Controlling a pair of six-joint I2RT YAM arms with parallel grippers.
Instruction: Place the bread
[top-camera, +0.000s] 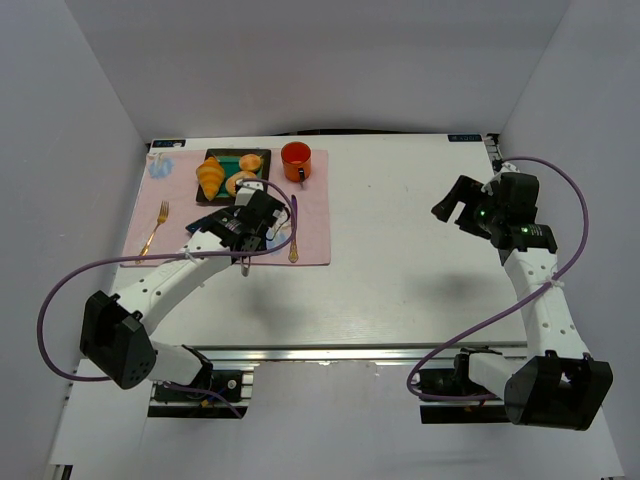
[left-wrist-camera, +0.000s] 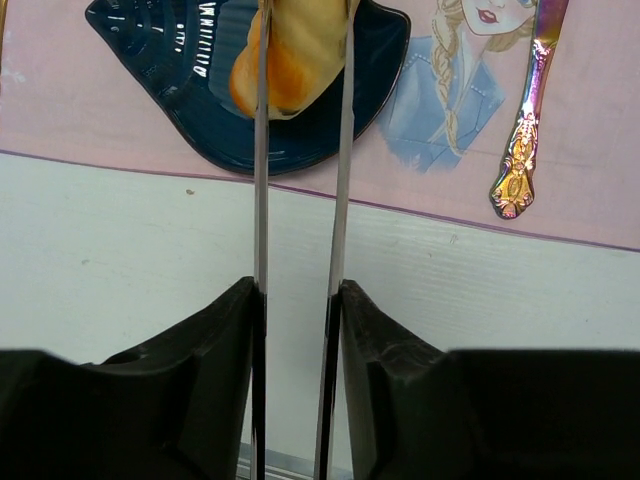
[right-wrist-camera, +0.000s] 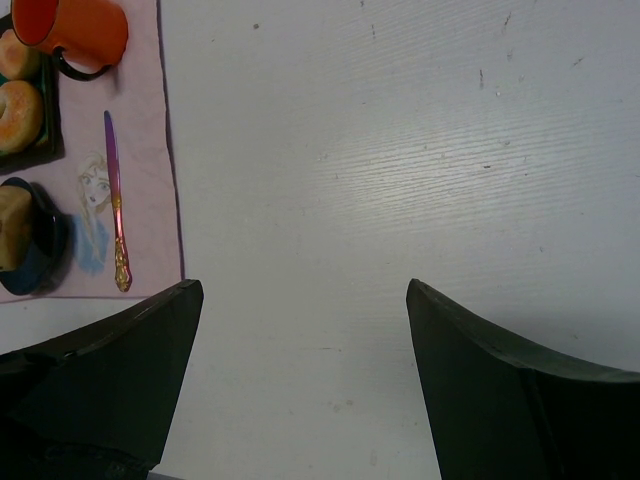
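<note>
The bread, a plump golden-brown roll, sits between the two thin metal fingers of my left gripper, which is opening. It is right over the dark blue plate on the pink placemat; I cannot tell whether it touches the plate. In the top view the left gripper hides the bread and most of the plate. The right wrist view shows the bread on or over the plate at its left edge. My right gripper is open and empty, far right above bare table.
A dark tray behind the plate holds a croissant and two ring pastries. An orange mug stands right of it. A knife lies right of the plate, a fork at the mat's left.
</note>
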